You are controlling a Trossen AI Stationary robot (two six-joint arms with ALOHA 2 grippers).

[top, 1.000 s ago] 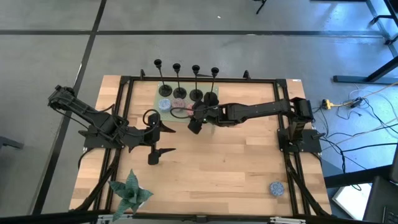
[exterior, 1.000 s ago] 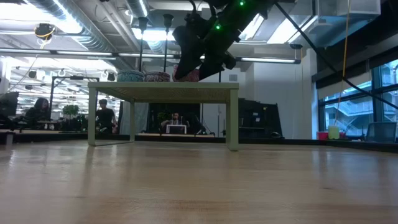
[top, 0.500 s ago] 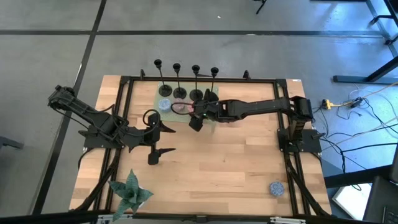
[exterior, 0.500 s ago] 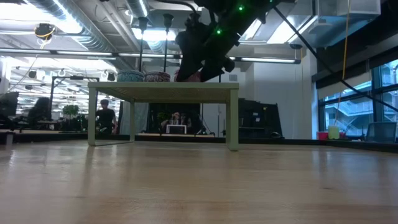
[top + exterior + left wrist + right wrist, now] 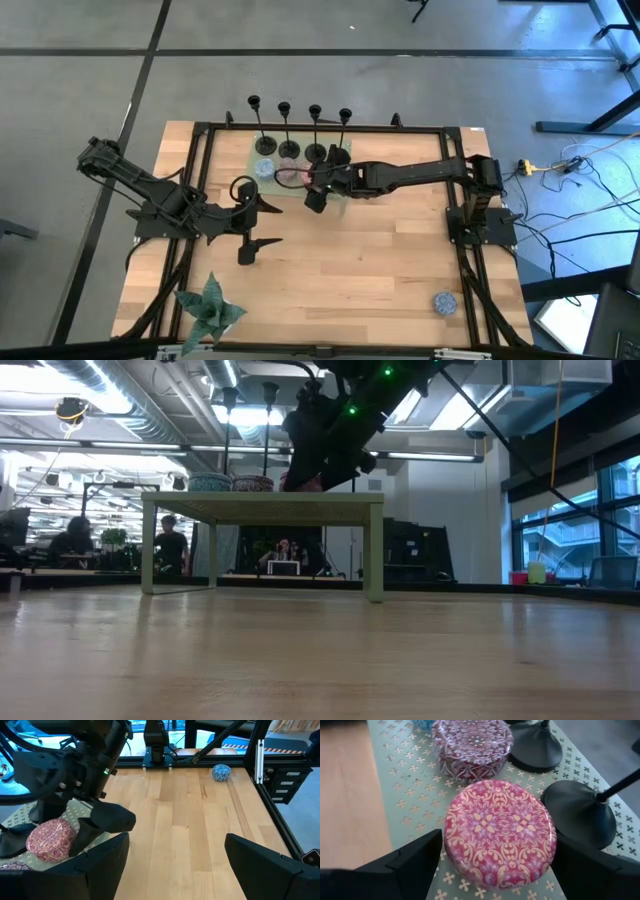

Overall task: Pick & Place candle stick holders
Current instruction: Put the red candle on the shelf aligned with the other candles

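four black candle stick holders (image 5: 300,130) stand in a row along the twelve o'clock edge of the table (image 5: 380,270), their bases on a pale green patterned stand (image 5: 395,795). just at six o'clock of them, the right tool (image 5: 312,190) hangs with fingers spread either side of a pink patterned round tin (image 5: 500,832). at nine o'clock the left tool (image 5: 255,225) waits, spread and holding nothing.

The wooden table (image 5: 340,270) carried a pale green perforated stand (image 5: 390,795) near its far edge, a spiky green plant (image 5: 210,308) at the near left corner, and a small blue tin (image 5: 445,302) near the right front.
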